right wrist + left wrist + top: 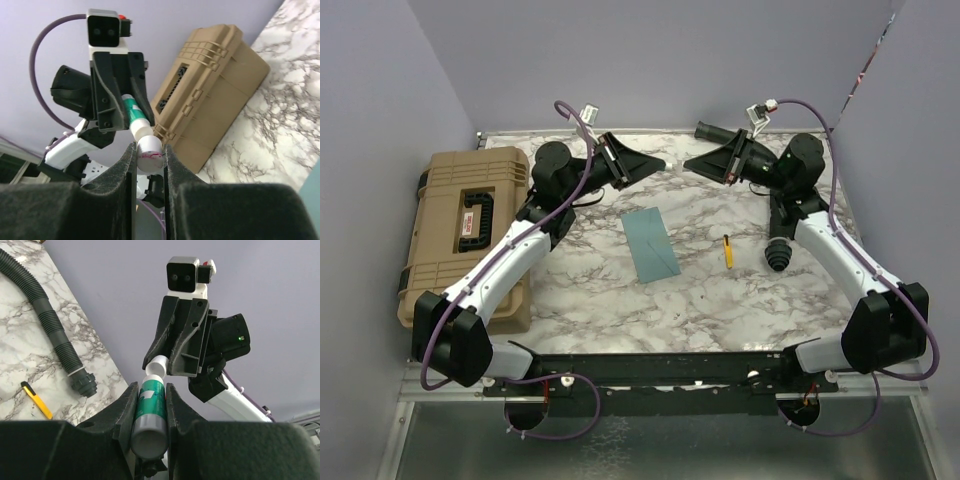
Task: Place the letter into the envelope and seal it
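Envelope [650, 245] is found flat on the table [580, 290]; the letter is not seen, so insertion is judged probably done. The left gripper [151, 392] is clamped on a glue stick [150, 415], the right gripper [149, 157] on its white cap [149, 148]. Gluing and sealing are judged outstanding.

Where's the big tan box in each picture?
Top external: the tan case lies at the far left, on the marble table.
Left wrist: the tan case is not in this picture.
Right wrist: it fills the upper middle and right and looks tilted in this view.
Shared landmark: the marble table shows in all three views.
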`<action>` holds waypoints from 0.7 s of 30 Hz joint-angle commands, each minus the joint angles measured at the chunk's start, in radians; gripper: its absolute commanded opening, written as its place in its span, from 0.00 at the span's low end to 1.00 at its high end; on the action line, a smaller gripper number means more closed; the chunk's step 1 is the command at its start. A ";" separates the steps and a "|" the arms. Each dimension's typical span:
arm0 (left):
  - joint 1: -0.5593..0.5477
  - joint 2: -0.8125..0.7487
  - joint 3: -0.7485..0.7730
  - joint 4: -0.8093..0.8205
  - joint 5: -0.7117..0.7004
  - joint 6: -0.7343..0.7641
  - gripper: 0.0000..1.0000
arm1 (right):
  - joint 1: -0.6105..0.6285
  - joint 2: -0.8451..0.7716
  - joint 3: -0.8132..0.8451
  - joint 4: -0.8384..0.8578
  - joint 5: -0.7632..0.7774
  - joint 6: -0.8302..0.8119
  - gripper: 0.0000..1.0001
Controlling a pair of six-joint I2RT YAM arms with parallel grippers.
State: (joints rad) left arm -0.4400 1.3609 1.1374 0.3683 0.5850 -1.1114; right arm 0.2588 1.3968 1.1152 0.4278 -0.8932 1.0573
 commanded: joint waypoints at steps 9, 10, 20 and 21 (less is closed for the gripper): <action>-0.020 -0.001 0.009 0.039 0.024 0.039 0.00 | 0.048 -0.003 0.034 0.081 -0.059 0.041 0.01; -0.020 -0.002 0.008 0.039 0.024 0.040 0.00 | 0.050 0.000 0.038 0.079 -0.062 0.039 0.00; -0.023 -0.004 0.004 0.038 0.029 0.044 0.00 | 0.060 0.021 0.076 0.004 -0.047 -0.017 0.00; -0.024 -0.005 0.005 0.039 0.029 0.045 0.00 | 0.060 0.022 0.084 -0.020 -0.042 -0.032 0.01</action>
State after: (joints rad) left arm -0.4587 1.3609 1.1374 0.3786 0.5880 -1.0870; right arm 0.3134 1.4029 1.1572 0.4686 -0.9295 1.0760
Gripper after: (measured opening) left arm 0.235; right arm 0.201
